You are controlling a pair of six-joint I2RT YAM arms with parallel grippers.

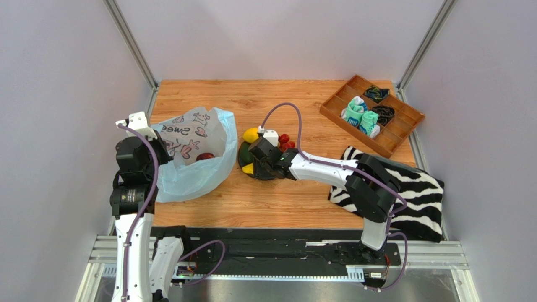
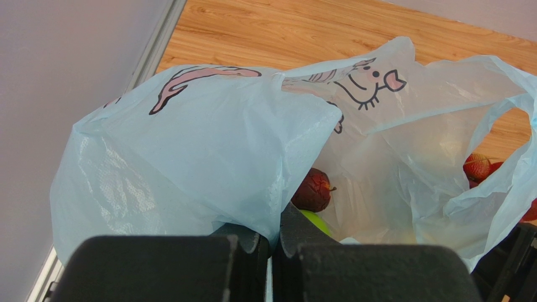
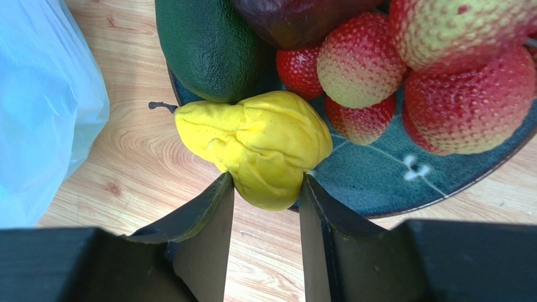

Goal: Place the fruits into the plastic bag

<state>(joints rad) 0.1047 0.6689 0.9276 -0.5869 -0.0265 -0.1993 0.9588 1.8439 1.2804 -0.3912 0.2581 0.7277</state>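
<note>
The pale blue plastic bag lies at the left with its mouth facing the plate. My left gripper is shut on the bag's edge and holds it up. Inside I see a dark red fruit and a green apple. My right gripper is shut on the yellow pear, which is squeezed between the fingers at the near rim of the dark plate. On the plate lie a dark green fruit, a dark red-purple fruit and several strawberries. A yellow lemon sits at the plate's far side.
A wooden compartment tray with folded items stands at the back right. A zebra-striped cloth lies at the right under the right arm. Metal frame posts rise at both back corners.
</note>
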